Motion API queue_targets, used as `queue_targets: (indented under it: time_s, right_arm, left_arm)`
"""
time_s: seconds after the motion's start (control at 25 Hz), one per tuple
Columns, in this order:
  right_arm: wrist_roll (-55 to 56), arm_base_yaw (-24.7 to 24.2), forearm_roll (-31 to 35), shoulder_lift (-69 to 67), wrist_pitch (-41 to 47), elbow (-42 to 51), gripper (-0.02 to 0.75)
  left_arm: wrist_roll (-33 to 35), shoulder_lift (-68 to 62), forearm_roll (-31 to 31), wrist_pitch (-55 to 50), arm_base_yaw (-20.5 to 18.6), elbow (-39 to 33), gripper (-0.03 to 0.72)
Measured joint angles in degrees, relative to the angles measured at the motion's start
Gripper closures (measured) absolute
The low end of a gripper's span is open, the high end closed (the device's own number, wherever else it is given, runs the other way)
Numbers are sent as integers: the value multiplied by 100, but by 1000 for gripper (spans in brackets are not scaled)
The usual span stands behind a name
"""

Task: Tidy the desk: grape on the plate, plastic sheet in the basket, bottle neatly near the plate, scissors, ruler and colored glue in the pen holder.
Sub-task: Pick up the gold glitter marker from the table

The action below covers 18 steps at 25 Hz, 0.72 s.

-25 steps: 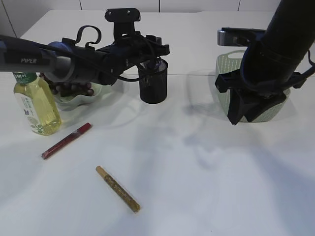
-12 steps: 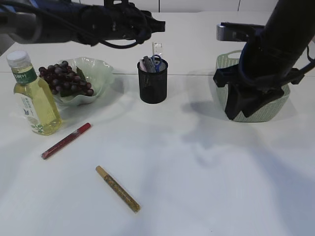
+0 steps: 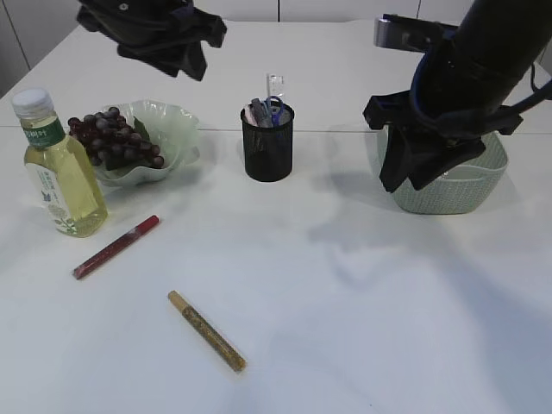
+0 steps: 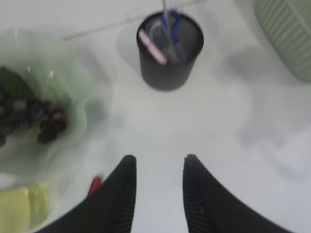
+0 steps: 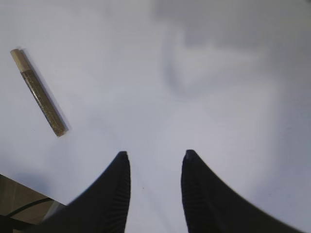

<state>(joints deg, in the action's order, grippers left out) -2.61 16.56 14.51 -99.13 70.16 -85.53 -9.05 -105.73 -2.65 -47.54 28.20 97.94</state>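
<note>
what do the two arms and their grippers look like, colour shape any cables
Both arms are black. The right arm is a thick rounded tube with a black block by its gripper and a thin black cable looping at its side. The left gripper and right gripper each have two black tapered fingers with finely ribbed inner pads. No markings are readable now.

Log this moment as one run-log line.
left gripper: open, empty | right gripper: open, empty | grapes: on plate | red glue pen, gold glue pen: on table

bare white table (image 3: pixel 362 328), a faint seam line across it toward the far edge
</note>
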Motion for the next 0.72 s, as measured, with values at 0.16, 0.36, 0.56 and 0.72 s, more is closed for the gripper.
queue_targets:
  time_s: [0.16,0.36,0.56,0.72]
  right_arm:
    - [0,0,70,0,0,0,446]
    - [10,108,70,-8,0,0,446]
    - [10,664,-49,-8,0,0,446]
    - [10,1151,-141,-8,0,0,433]
  left_arm:
    - [116,328,0,-1492,0,8,447]
    - [217,478,0,-2281,0,8,452]
    - [296,710,425,-2359,0,8,445]
    - [266,1048,543,-2359,0,-3,442]
